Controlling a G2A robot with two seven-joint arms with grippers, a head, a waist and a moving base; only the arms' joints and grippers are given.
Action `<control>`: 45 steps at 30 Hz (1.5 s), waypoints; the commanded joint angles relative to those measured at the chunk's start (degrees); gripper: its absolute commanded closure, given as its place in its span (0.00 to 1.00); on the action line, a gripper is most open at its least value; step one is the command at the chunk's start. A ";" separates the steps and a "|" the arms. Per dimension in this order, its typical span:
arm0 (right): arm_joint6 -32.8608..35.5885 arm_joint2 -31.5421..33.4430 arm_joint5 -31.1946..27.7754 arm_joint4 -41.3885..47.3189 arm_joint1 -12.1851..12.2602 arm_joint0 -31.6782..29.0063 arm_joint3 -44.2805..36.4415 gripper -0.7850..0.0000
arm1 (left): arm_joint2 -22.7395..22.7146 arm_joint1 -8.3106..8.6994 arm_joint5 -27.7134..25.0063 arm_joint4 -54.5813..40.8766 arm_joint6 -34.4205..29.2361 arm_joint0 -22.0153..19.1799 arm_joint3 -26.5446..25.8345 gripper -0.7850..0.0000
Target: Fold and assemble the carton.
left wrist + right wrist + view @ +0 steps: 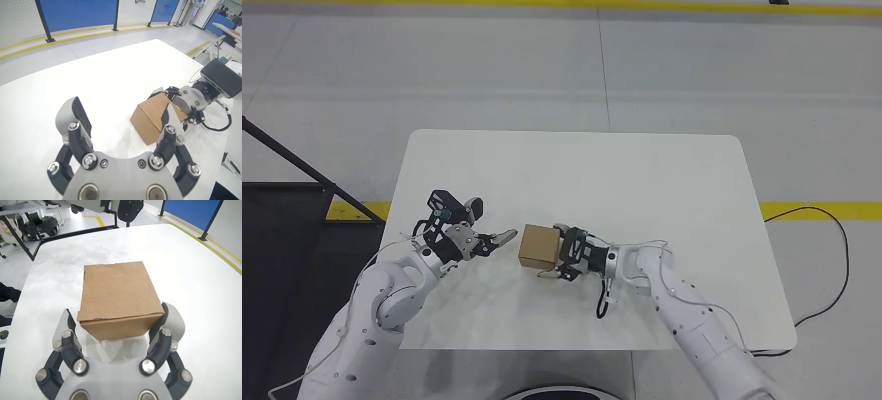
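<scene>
Fingers on our right straddle the carton's end, open and unclamped; left fingers open, empty, just beside.

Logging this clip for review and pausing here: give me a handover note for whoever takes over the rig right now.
Left hand: open, empty, held beside the carton, not touching it.
Right hand: open, fingers either side of the carton's near end; one pad touches, the other shows a gap.
Carton: on the table, near its middle, folded into a closed box shape.
Done: sides and top folded.
Left: the top flap's edge by the right hand looks slightly proud; probably press it home. Underside hidden.
</scene>
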 commanded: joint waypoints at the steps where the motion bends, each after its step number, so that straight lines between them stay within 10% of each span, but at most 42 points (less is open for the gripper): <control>1: -0.53 -0.12 0.22 0.38 -0.07 0.38 0.55 0.00 | 0.00 0.00 0.00 0.00 0.00 0.00 0.00 0.00; 17: -0.57 -2.82 -0.03 1.01 -0.89 3.11 2.67 0.00 | 0.00 0.00 0.00 0.00 0.00 0.00 0.00 0.00; 27: -0.41 -3.06 -0.05 0.83 -0.72 3.19 2.47 0.51 | 0.00 0.00 0.00 0.00 0.00 0.00 0.00 0.00; 45: -0.88 4.43 0.39 0.10 2.56 -1.01 -5.70 0.52 | 0.00 0.00 0.00 0.00 0.00 0.00 0.00 0.00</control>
